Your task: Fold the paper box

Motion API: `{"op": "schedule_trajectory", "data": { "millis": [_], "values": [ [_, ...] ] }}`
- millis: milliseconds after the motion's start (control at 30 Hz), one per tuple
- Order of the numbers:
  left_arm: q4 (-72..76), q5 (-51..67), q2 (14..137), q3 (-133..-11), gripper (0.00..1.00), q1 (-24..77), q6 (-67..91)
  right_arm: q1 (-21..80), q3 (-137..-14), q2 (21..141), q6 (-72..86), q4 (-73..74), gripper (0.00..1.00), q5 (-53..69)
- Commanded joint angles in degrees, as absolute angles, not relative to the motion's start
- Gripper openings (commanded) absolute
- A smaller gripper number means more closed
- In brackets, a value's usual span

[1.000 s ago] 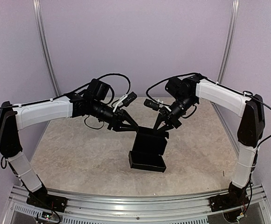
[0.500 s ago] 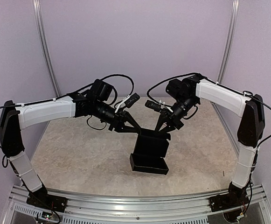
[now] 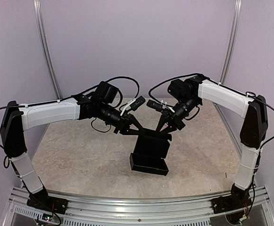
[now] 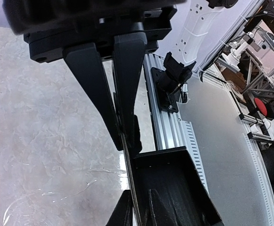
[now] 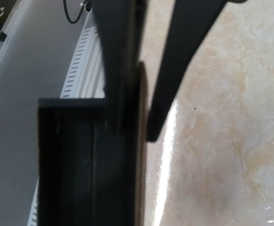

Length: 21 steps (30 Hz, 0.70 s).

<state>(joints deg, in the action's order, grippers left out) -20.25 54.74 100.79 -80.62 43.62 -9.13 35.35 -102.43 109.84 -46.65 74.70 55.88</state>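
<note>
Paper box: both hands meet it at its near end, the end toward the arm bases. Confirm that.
Not right. The left hand and the right hand meet the paper box at its far end, the end away from the arm bases. The top view shows it.

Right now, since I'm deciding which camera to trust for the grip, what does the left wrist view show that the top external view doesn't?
Only the left wrist view: the left gripper up close, its fingers straddling a thin wall of the paper box, with the box's open interior below. A firm pinch isn't clear.
Only the top external view: the whole box held up above the table, with the right gripper at its upper right edge.
Both: the left gripper at the box's upper edge, over the marbled table.
</note>
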Motion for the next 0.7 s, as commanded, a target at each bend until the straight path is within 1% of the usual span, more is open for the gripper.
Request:
{"op": "schedule_trajectory", "data": {
  "millis": [0,233,433,467,500,600,633,667],
  "values": [
    [-20.47,50.67,102.61,-81.40,0.09,44.20,-8.73,35.95,-104.35,106.53,-46.85,72.34,0.00,62.22],
    [-19.83,51.70,102.04,-81.30,0.00,44.12,-8.24,35.95,-104.07,106.36,-47.02,72.19,0.00,61.50],
    [-17.73,53.53,101.97,-81.08,0.00,44.18,-6.79,35.96,-102.84,105.36,-46.65,71.19,0.00,60.13],
    [-17.22,53.18,101.75,-80.92,0.07,44.28,-6.59,35.97,-102.51,105.15,-46.36,70.82,0.00,59.60],
    [-16.57,52.18,101.36,-80.49,0.11,44.35,-6.44,35.97,-102.25,105.12,-46.04,70.46,0.00,59.18],
    [-14.38,49.48,99.21,-78.67,0.18,44.54,-6.28,35.97,-101.83,105.03,-45.84,70.08,0.00,58.48],
    [-14.33,48.67,98.31,-78.28,0.22,44.49,-6.29,35.95,-101.60,105.11,-45.80,69.80,0.00,57.95],
    [-14.79,47.68,97.62,-78.16,0.31,44.48,-6.44,35.95,-101.41,105.12,-45.79,69.60,0.00,57.38]
  ]
}}
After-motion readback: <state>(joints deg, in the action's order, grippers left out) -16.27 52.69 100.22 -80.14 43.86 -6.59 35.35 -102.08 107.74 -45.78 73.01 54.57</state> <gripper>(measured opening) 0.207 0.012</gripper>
